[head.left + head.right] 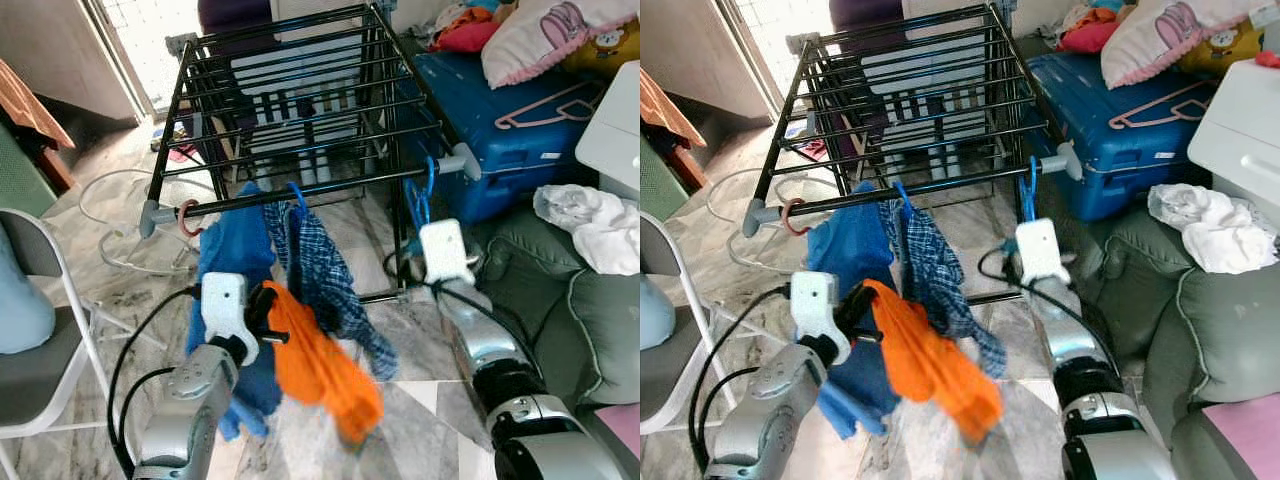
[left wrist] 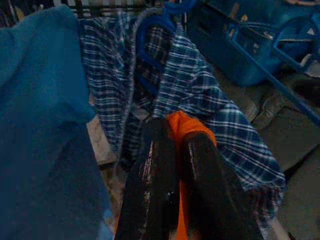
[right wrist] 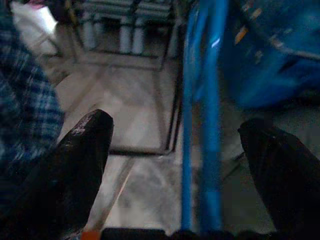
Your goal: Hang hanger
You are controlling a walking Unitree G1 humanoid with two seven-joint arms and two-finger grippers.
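A black drying rack [image 1: 290, 110] stands ahead. From its front rail [image 1: 330, 190] hang a blue garment [image 1: 235, 250], a plaid shirt [image 1: 325, 275] on a blue hanger, and a bare blue hanger [image 1: 420, 195] near the right end. My left gripper [image 2: 177, 132] is shut on an orange garment [image 1: 325, 365], held low in front of the plaid shirt [image 2: 200, 95]. The hanger inside the orange cloth is hidden. My right gripper [image 3: 185, 135] is open, its fingers on either side of the bare blue hanger [image 3: 202, 115] without touching it.
A blue suitcase [image 1: 510, 120] with a pink hanger [image 1: 550, 105] on top lies right of the rack. A green sofa [image 1: 560, 290] holding white cloth [image 1: 590, 220] is at the right. A folding chair [image 1: 40, 340] stands at the left. A reddish hook [image 1: 187, 215] hangs on the rail's left end.
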